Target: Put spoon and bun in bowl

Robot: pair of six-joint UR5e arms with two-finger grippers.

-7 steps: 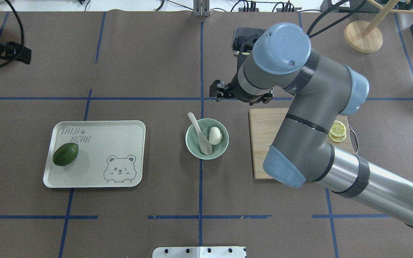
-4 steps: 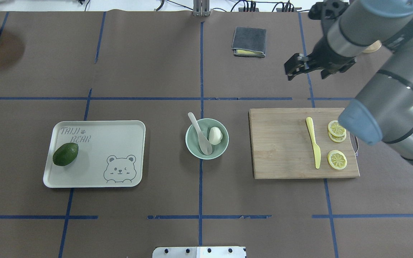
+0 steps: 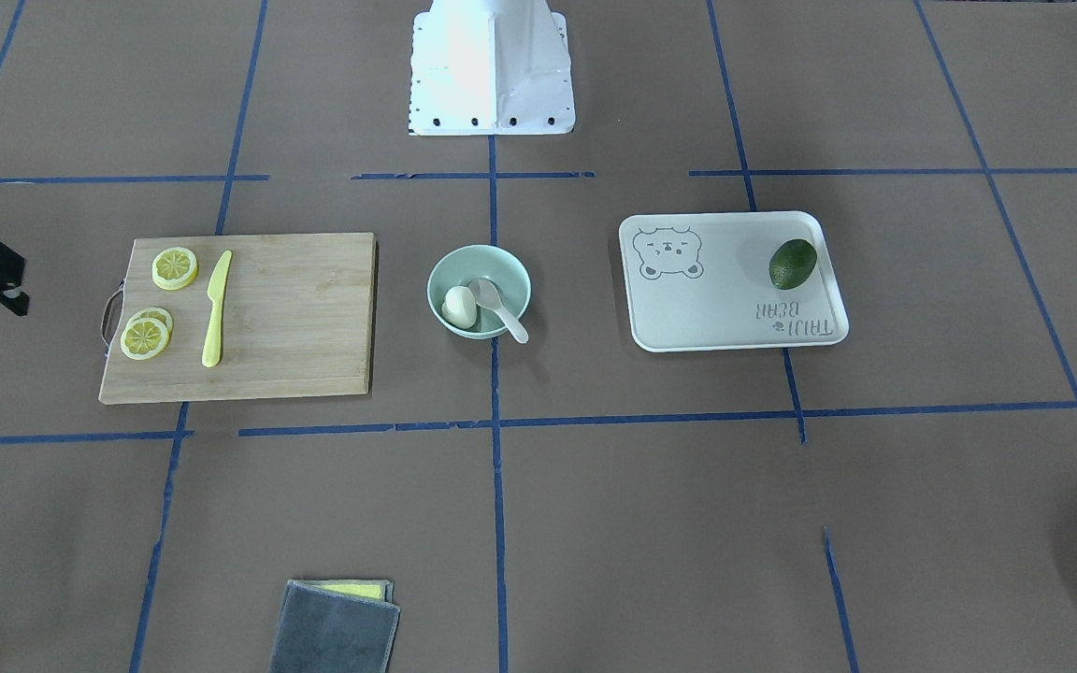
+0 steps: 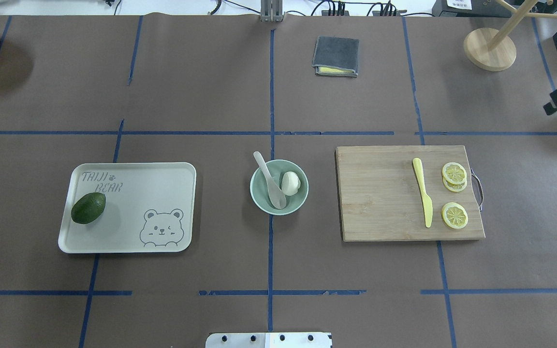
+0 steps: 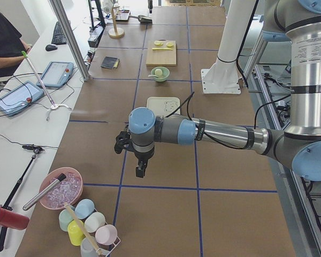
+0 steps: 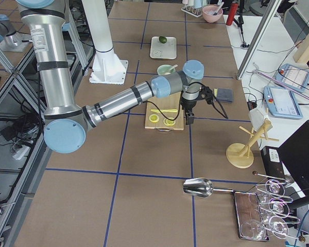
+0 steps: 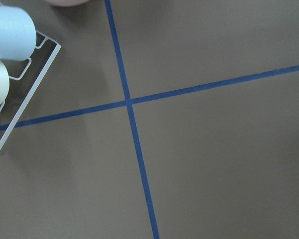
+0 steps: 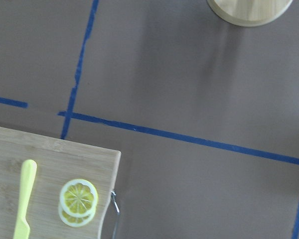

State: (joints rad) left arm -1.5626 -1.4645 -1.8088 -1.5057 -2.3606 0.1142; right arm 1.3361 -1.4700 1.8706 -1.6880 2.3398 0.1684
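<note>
Three carriers lie across the overhead view.

1. At the left, the white bear-print tray [image 4: 162, 174] holds one avocado [image 4: 88, 208], close to its left edge.
2. At the centre, the mint-green bowl [image 4: 294, 205] contains both task items. The bun [image 4: 290, 183] sits against the right inner wall. The spoon [image 4: 269, 179] has its scoop down in the bowl just beside the bun, and its handle leans out over the far-left rim.
3. At the right, the wooden cutting board [image 4: 380, 193] carries a yellow knife [image 4: 423, 198] and lemon slices [image 4: 454, 215], two overlapping and one apart.

The right gripper [image 4: 556, 101] is at the far right edge, beyond the board and well apart from the bowl. It is only partly visible, so I cannot tell whether its fingers are apart or together.

The left gripper [image 5: 141, 170] hangs over bare table, well apart from the bowl on its left side. It shows only in the side view, so I cannot tell its finger spacing either.
</note>
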